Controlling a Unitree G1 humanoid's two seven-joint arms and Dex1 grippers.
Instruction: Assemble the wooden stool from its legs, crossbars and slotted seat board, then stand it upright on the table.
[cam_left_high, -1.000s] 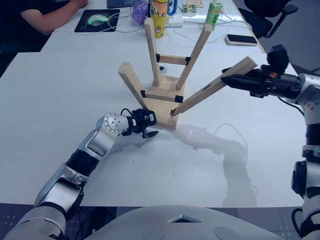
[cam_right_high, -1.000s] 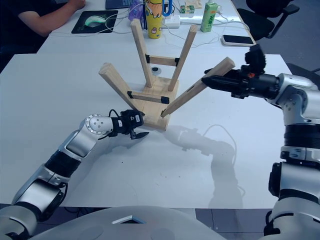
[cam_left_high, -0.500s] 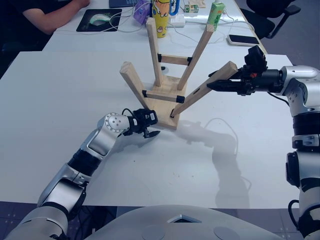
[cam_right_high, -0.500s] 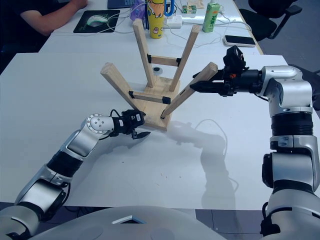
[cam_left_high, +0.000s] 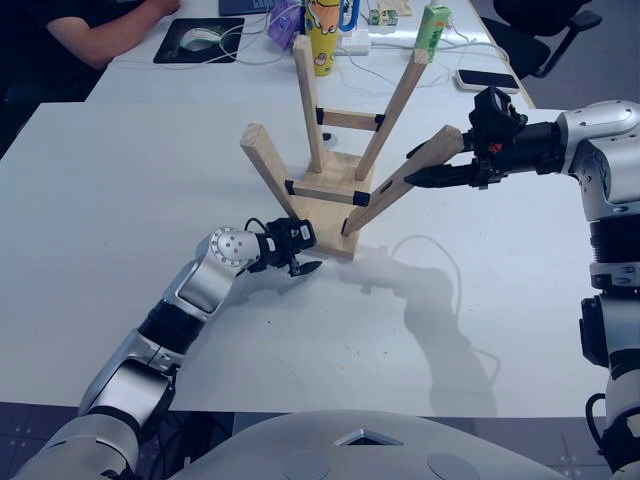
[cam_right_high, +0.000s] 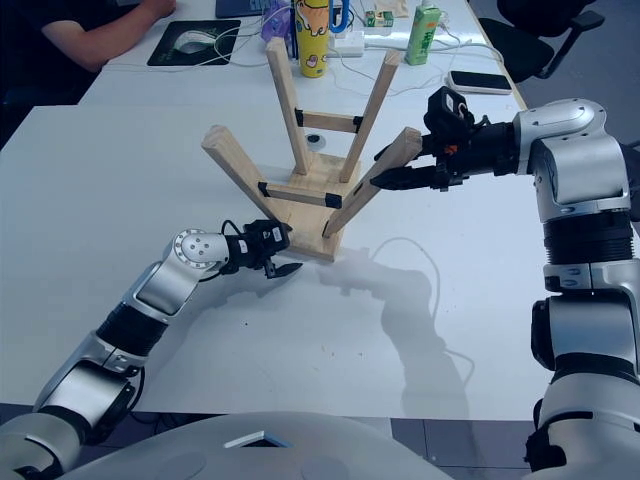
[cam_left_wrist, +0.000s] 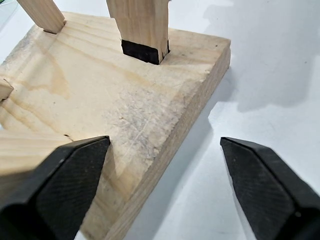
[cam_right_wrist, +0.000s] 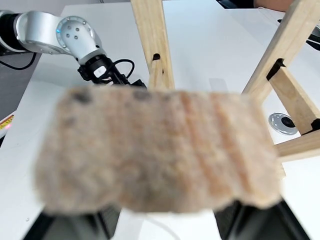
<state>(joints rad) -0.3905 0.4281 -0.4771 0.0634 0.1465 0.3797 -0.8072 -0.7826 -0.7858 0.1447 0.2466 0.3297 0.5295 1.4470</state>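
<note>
The stool lies upside down on the white table (cam_left_high: 120, 180), its seat board (cam_left_high: 325, 222) flat and three legs pointing up and outward. Of two crossbars (cam_left_high: 346, 120) with black ends, one links the two back legs and the other is joined only to the near left leg, its right end free. A fourth leg (cam_left_high: 392, 192) leans out to the right, its lower end at the board's near right corner. My right gripper (cam_left_high: 428, 177) is shut on that leg close to its upper end (cam_right_wrist: 160, 150). My left gripper (cam_left_wrist: 165, 165) sits low at the board's near left corner, open, with one fingertip (cam_left_wrist: 65, 185) over the board (cam_left_wrist: 115, 100) and the other above the table.
A second table behind holds a yellow cup (cam_left_high: 320, 30), a green carton (cam_left_high: 431, 25), a phone (cam_left_high: 484, 80) and a mouse on a dark pad (cam_left_high: 195, 40). A small grey disc (cam_right_high: 316, 143) lies behind the stool. Open tabletop spreads in front and to the left.
My right arm has swung the held leg leftward, bringing its upper end closer to the stool and more upright. The left arm has stayed still.
</note>
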